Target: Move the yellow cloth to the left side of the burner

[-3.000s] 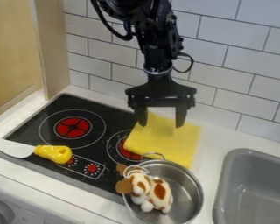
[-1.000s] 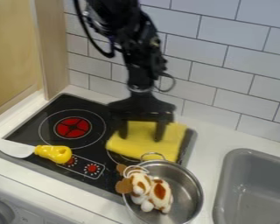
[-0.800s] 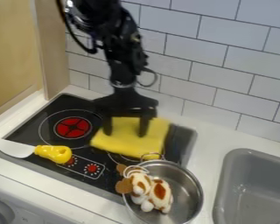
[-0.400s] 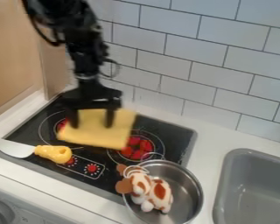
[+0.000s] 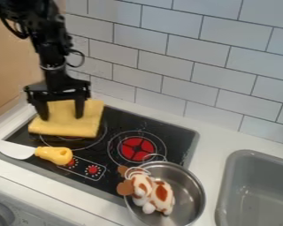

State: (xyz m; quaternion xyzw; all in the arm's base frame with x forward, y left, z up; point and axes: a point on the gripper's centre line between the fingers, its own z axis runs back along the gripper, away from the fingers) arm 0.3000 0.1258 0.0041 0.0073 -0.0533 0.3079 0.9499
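The yellow cloth (image 5: pixel 66 126) is over the left part of the black stovetop (image 5: pixel 117 121), so the moving step looks almost done. The gripper (image 5: pixel 62 117) has its jaws wide apart over it, pinching nothing I can see. Next, it should lift gently away.

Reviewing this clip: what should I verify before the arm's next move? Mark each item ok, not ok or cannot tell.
1. Yellow cloth left of the right burner: ok.
2. Left burner uncovered: not ok, the cloth hides most of it.
3. Cloth clear of the knife: ok, a gap shows between them.
4. Gripper has a firm hold on the cloth: cannot tell; its fingers stand apart.
5. Cloth fully down on the stove: cannot tell.
6. Pot clear of the gripper: ok.
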